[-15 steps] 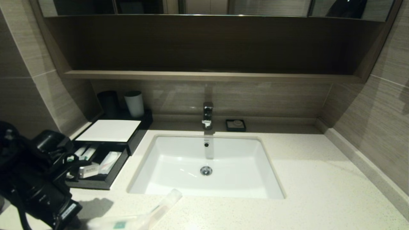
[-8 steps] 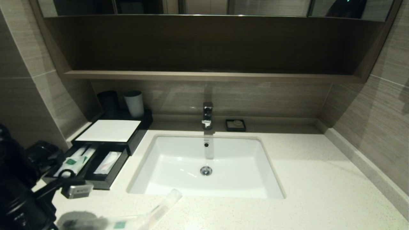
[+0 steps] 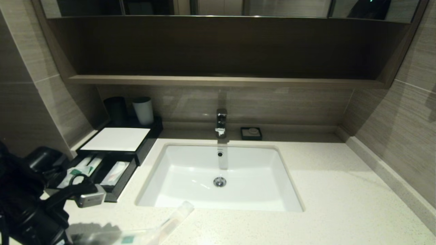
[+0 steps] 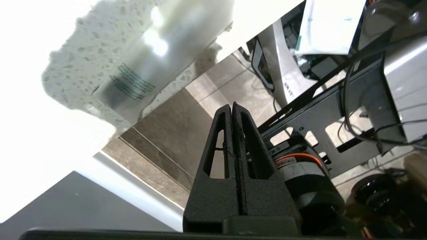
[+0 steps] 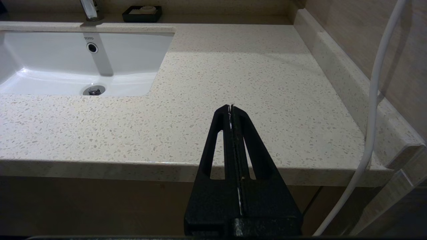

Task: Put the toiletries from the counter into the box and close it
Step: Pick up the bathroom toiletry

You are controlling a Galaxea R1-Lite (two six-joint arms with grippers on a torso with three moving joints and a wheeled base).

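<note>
Bathroom vanity: cream speckled counter [image 3: 333, 190] with a white sink basin [image 3: 190, 177] at frame centre, chrome tap [image 3: 221, 122] behind it, small black soap dish [image 3: 251, 133] to the tap's right. Wood-toned shelf across the upper frame.

Black box [image 3: 143, 149] sits at centre left of the head view, white top panel [image 3: 115, 139] flat, front drawer [image 3: 117, 190] pulled out toward the lower left. Two slim packets [image 3: 81, 166] lie in the drawer's left compartment, short pouch [image 3: 115, 173] in the right one. Dark tumbler [image 3: 115, 109] and grey cup [image 3: 143, 110] stand behind the box.

One long packet [image 3: 160, 226] lies on the counter at bottom centre-left, just below the basin's front edge, angled up to the right.

Left gripper [image 4: 232, 106] low at the left edge of the head view, just off the drawer's front corner; fingers pressed together, nothing between them. In its wrist view the tips point past the counter edge at floor tiles.

Right gripper [image 5: 231, 106] parked above counter height, right of the basin, fingers clenched and empty.
</note>
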